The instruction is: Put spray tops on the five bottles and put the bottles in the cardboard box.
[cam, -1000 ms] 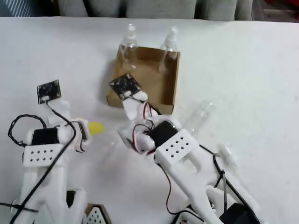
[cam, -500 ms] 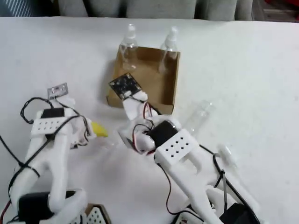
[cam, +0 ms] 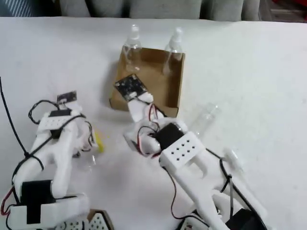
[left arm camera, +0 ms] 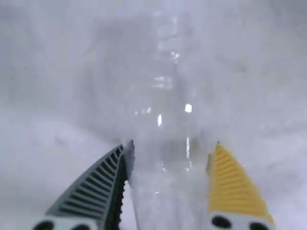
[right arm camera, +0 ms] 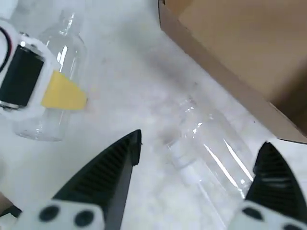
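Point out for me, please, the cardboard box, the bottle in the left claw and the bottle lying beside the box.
cardboard box (cam: 156, 85): high view, its bare floor.
gripped bottle (left arm camera: 163, 143): left wrist view, its clear body.
lying bottle (right arm camera: 216, 148): right wrist view, its clear body.

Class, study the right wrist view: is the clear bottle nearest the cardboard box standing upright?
No, the clear bottle lies on its side on the table, just beside the cardboard box.
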`<state>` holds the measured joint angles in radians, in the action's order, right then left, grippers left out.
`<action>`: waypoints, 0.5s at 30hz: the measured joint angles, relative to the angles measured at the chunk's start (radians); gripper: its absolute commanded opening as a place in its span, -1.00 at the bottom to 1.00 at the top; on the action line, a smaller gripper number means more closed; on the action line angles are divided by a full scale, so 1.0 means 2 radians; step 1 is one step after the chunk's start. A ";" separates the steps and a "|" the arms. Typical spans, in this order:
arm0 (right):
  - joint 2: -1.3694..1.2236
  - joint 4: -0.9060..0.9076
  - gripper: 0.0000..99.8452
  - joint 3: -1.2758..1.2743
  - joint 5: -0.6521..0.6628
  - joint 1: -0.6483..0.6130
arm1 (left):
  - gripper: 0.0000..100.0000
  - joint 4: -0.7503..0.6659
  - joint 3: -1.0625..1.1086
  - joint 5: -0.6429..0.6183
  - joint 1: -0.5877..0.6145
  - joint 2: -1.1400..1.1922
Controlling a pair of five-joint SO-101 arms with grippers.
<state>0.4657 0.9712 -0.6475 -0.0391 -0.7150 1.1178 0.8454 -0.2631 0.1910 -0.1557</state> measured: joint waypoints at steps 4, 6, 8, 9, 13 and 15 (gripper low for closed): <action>0.000 0.009 -0.34 0.000 0.000 0.014 | -0.92 -0.010 0.000 0.020 0.000 0.002; 0.000 0.012 -0.34 0.000 0.000 0.015 | -0.92 -0.011 0.000 0.025 0.000 0.002; 0.000 0.012 -0.34 0.000 0.000 0.015 | -0.91 -0.011 0.000 0.031 0.000 0.002; 0.000 0.013 -0.34 0.000 0.000 0.015 | -0.91 -0.012 0.000 0.042 0.000 0.002; 0.003 0.034 -0.34 0.006 0.024 0.015 | -0.83 -0.012 0.000 0.122 0.000 0.002; 0.012 0.054 -0.34 0.021 0.039 0.015 | -0.66 -0.012 0.000 0.162 0.000 0.002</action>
<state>0.4902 1.0802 -0.6045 0.0391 -0.6843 1.0948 0.8454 0.0606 0.1910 -0.1511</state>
